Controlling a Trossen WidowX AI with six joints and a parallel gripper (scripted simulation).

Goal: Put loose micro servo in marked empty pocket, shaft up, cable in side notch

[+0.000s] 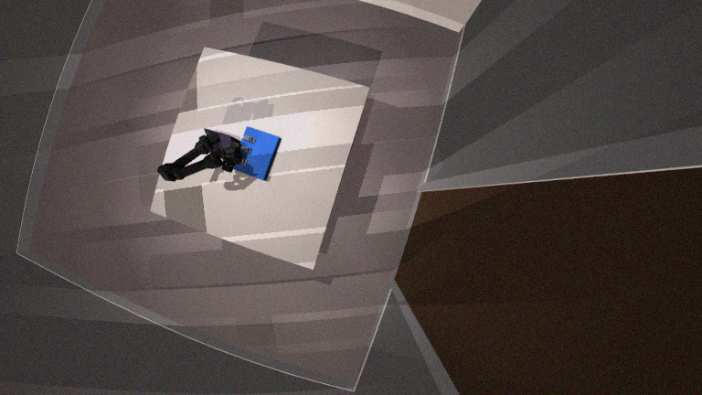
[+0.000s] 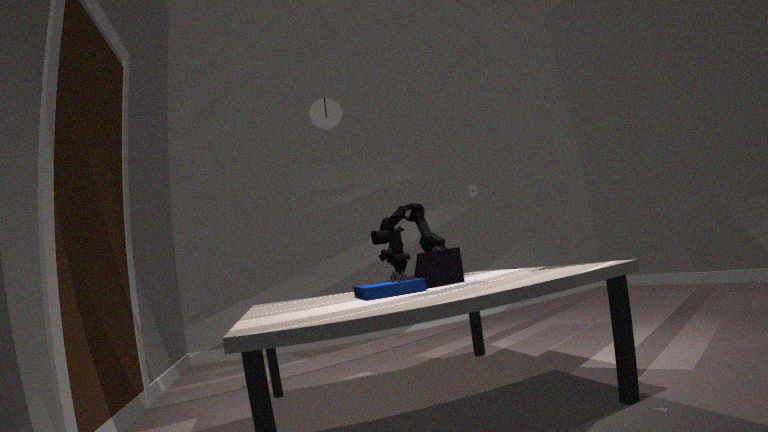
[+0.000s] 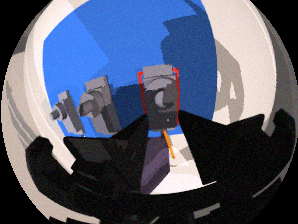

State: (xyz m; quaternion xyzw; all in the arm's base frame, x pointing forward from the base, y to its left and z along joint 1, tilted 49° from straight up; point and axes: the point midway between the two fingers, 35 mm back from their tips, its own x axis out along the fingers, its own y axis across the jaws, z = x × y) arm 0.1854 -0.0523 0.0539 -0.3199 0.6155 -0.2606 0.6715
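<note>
Mid-frame, my pincer (image 1: 243,155) (image 2: 398,277) (image 3: 162,115) stands slightly apart around the servo (image 3: 161,102).
Its cable (image 3: 169,144) points down-frame, likely to fit the notch.

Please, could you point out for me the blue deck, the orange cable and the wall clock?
Blue deck (image 1: 265,153) (image 2: 389,290) (image 3: 135,45): top, exterior, wrist; top face, side, top face.
Orange cable (image 3: 169,145): wrist; mid-length.
Wall clock (image 2: 325,113): exterior; dial.
</note>
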